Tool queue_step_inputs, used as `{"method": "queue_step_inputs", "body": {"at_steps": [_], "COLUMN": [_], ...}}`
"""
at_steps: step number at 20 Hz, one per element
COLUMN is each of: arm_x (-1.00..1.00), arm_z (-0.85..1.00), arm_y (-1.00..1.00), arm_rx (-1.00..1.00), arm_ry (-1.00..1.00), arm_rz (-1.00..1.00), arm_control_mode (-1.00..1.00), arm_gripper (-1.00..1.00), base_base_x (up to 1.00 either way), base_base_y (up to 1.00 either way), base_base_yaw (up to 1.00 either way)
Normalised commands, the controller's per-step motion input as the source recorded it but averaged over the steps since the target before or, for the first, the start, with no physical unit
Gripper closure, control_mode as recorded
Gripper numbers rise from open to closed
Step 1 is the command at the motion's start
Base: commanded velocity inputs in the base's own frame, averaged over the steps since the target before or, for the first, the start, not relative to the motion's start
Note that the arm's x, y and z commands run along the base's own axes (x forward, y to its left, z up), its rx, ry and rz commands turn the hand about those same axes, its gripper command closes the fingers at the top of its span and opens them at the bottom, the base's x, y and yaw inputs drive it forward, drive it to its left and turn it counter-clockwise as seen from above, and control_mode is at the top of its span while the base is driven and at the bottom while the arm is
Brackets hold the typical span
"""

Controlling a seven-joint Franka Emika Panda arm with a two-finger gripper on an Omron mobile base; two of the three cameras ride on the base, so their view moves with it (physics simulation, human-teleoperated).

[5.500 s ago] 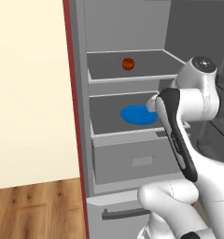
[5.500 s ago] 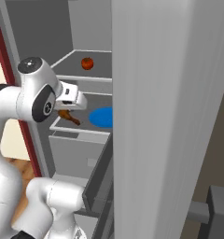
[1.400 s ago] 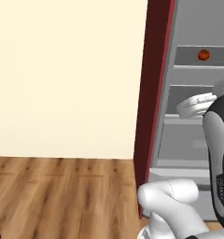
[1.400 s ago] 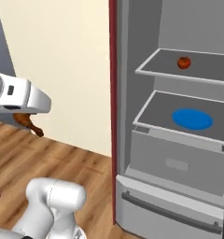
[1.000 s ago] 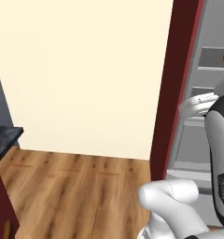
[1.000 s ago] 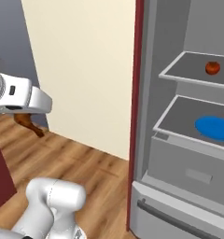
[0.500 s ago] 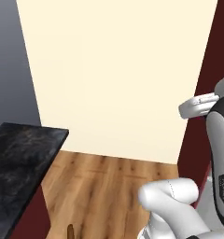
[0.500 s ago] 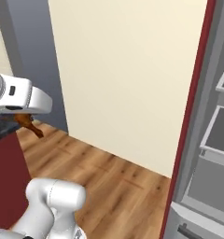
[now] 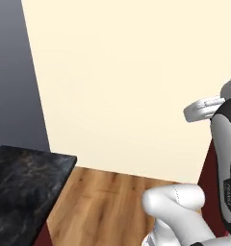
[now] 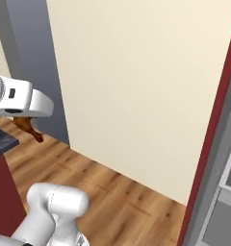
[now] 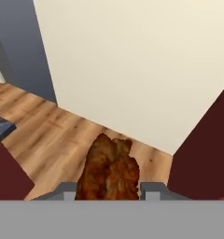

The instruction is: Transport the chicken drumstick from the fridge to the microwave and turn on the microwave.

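The arm (image 9: pixel 223 163) at the right edge of the left base view is glossy white with a broad dark grey-black panel running down its upright link, small pale lettering near that panel's lower end. Its rounded white base joint (image 9: pixel 177 204) bulges at lower centre-right. In the right base view's left edge, a white cylindrical link (image 10: pixel 19 98) carries a small dark rectangular mark — smooth, no cables visible.

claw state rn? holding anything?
Claw: closed on the chicken drumstick, which sits between its fingertips in the hand view.
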Motion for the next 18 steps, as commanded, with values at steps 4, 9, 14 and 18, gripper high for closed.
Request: {"method": "queue_step_inputs", "body": {"at_steps": [4, 9, 14, 18], "arm_x": [0.0, 0.0, 0.0, 0.0], "arm_z": [0.0, 0.0, 0.0, 0.0], "arm_y": [0.0, 0.0, 0.0, 0.0], "arm_rx": [0.0, 0.0, 0.0, 0.0], "arm_ry": [0.0, 0.0, 0.0, 0.0], "arm_rz": [0.0, 0.0, 0.0, 0.0], "arm_control_mode": [1.0, 1.0, 1.0, 1.0], "arm_gripper": [1.0, 1.0, 1.0, 1.0], "base_base_x": [0.88, 0.84, 0.54, 0.23], "base_base_y": [0.08, 0.14, 0.38, 0.5], "base_base_yaw": [0.07, 0.07, 0.16, 0.28]}}
